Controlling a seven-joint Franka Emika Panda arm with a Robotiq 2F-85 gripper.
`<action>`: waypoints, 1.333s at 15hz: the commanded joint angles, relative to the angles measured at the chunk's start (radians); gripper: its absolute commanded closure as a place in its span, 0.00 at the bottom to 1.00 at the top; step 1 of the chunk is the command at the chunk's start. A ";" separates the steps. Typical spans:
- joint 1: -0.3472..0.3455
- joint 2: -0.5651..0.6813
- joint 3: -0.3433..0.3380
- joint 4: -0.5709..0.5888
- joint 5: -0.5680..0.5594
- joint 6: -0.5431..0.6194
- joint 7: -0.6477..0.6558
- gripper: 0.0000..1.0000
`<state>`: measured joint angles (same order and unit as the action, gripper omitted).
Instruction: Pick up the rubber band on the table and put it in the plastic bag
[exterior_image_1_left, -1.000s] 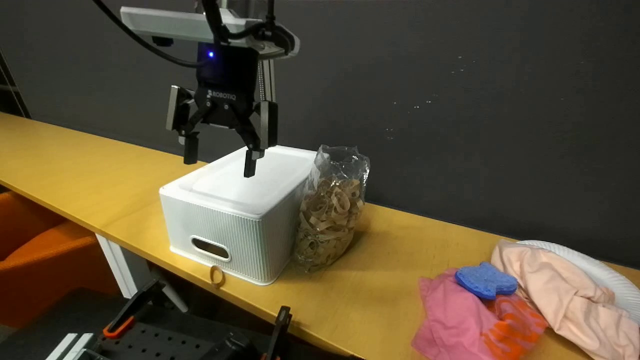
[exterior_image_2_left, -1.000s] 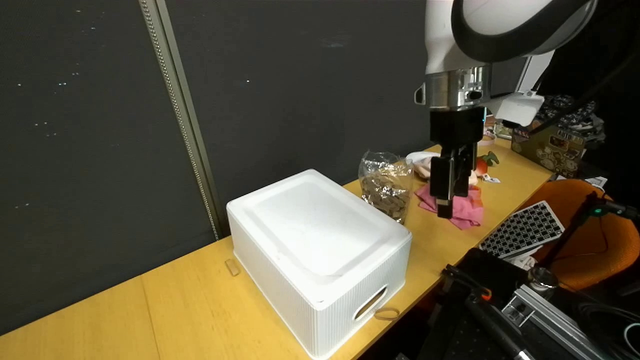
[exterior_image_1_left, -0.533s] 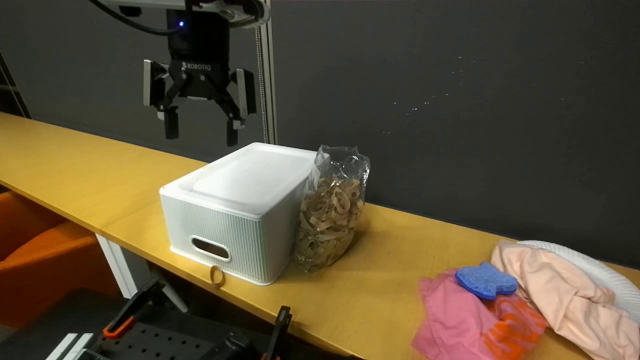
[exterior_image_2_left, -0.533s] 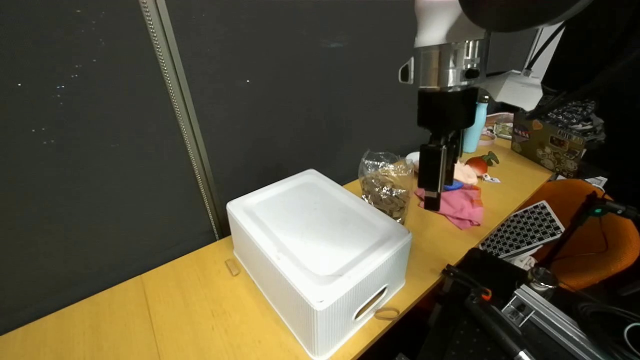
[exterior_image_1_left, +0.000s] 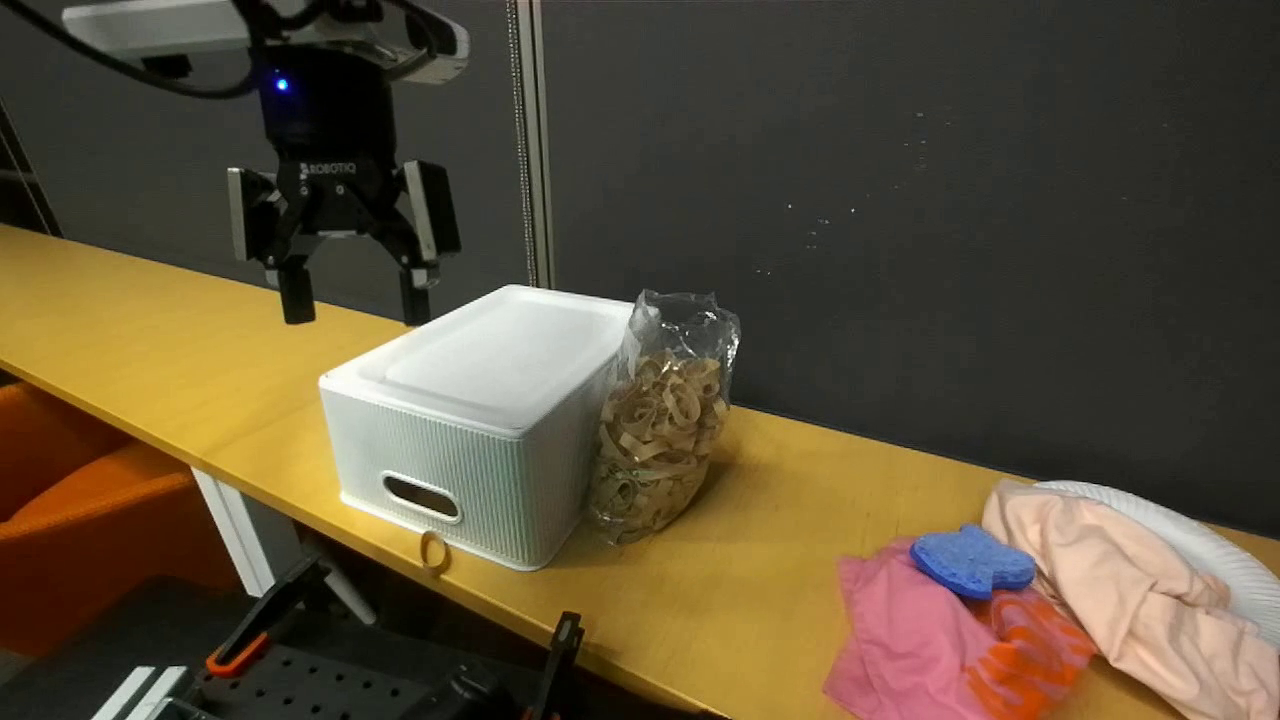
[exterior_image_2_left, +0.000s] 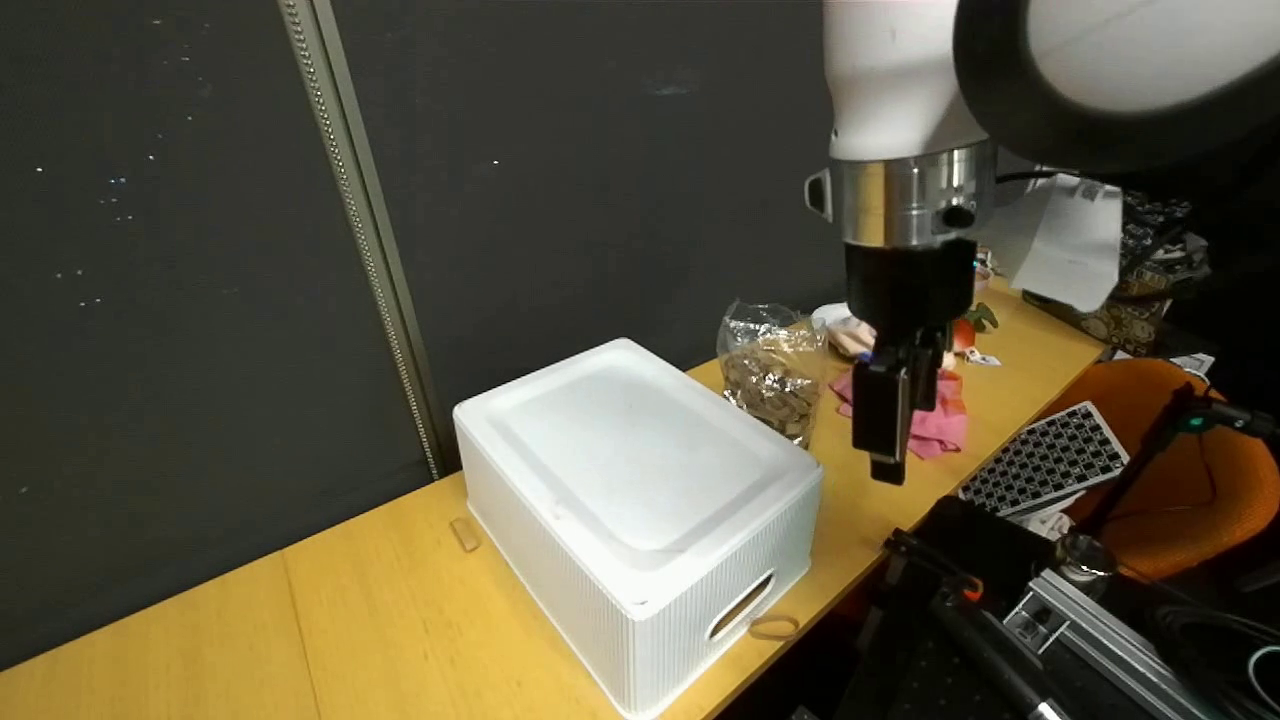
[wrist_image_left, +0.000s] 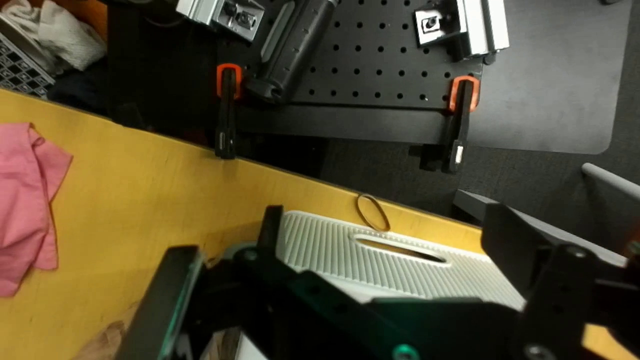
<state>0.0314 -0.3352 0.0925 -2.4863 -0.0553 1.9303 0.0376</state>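
Observation:
A tan rubber band (exterior_image_1_left: 436, 570) lies at the front edge of the yellow-tan table (exterior_image_1_left: 800, 500), just before the white box's slot. It shows in both exterior views (exterior_image_2_left: 775, 637) and, as a thin loop, in the wrist view (wrist_image_left: 381, 212). A flat tan piece like another band (exterior_image_2_left: 464, 535) lies on the box's other side. The clear plastic bag (exterior_image_1_left: 660, 440) of tan bands stands upright against the box (exterior_image_2_left: 775, 375), its top loosely open. My gripper (exterior_image_1_left: 356, 308) is open and empty, above the table by the box (exterior_image_2_left: 888, 470). In the wrist view its fingers (wrist_image_left: 384, 232) frame the band from a distance.
The ribbed white box (exterior_image_1_left: 430, 440) stands beside the bag. Pink cloth (exterior_image_1_left: 900, 630), a blue sponge (exterior_image_1_left: 970, 562), peach cloth (exterior_image_1_left: 1120, 570) and a white plate (exterior_image_1_left: 1200, 540) lie further along. Clamps (exterior_image_1_left: 562, 650) stand near the table's front edge. A dark wall (exterior_image_1_left: 900, 200) runs behind.
In an exterior view my open gripper has moved left, from over the box to past its left edge. It rose at first and then came down. The band, bag and box have not moved.

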 joint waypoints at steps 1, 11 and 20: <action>0.005 -0.148 0.032 -0.166 -0.051 0.054 0.132 0.00; -0.099 0.040 0.016 -0.261 -0.166 0.546 0.188 0.00; -0.010 0.214 0.074 -0.257 -0.197 0.637 0.321 0.00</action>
<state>0.0147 -0.1341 0.1629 -2.7441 -0.2038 2.5504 0.2952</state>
